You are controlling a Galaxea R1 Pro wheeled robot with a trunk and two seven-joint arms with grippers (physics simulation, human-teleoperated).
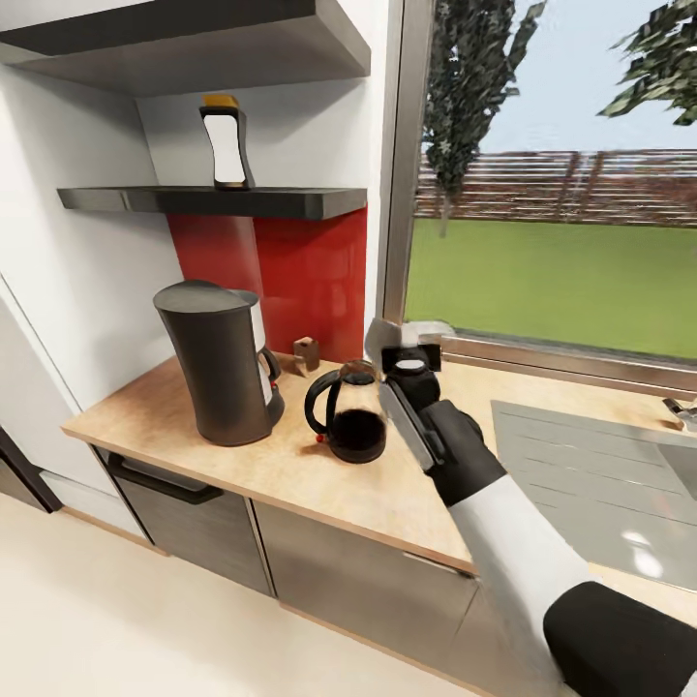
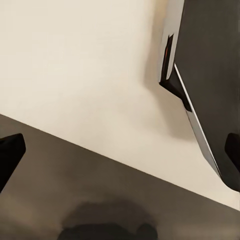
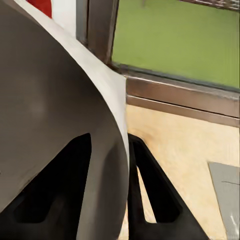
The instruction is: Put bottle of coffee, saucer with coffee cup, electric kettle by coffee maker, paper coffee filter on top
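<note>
Over the countertop, the right pincer grips a saucer; left pincer's state unclear.

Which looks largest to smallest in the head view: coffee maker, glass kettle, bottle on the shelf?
1. Coffee maker
2. Glass kettle
3. Bottle, though it stands farther from the camera, so its true size is unsure.
</note>
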